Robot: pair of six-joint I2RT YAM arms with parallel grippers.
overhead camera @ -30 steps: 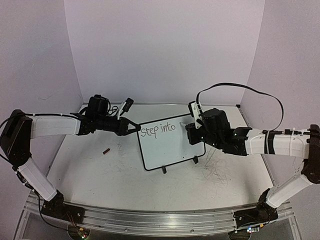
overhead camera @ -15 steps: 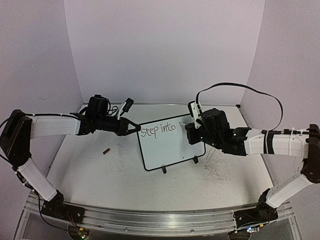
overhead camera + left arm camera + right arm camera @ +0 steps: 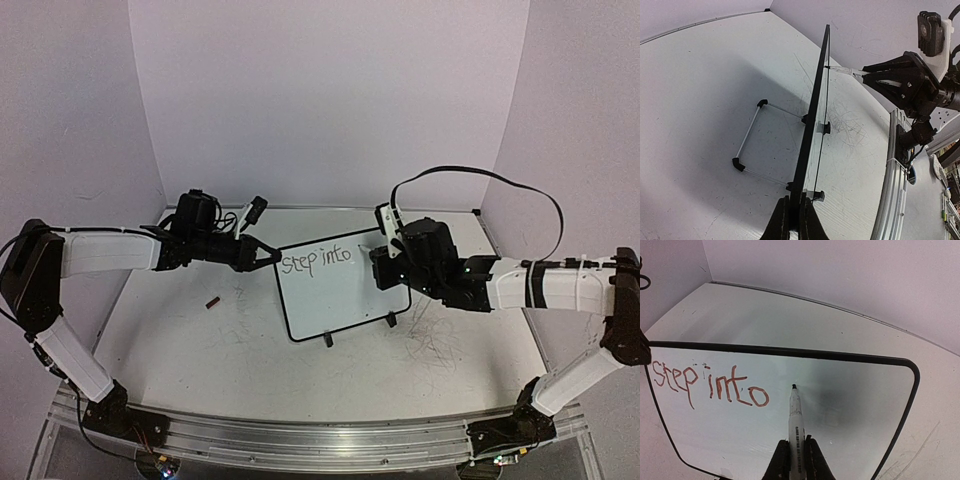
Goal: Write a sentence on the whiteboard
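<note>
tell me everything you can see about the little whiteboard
The whiteboard is a small glossy white rectangle with a thin black frame, rounded corners and two black feet, propped up on a wire stand. Handwritten words, "step into", sit top left. The left gripper clamps its left edge; the marker in the right gripper has its tip at its face.

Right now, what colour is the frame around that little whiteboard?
Black: the whiteboard has a thin black frame, clearest in the right wrist view.

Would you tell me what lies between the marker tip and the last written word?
Only bare whiteboard: the right wrist view shows a blank gap between the marker tip and the sentence, ending at "into".
</note>
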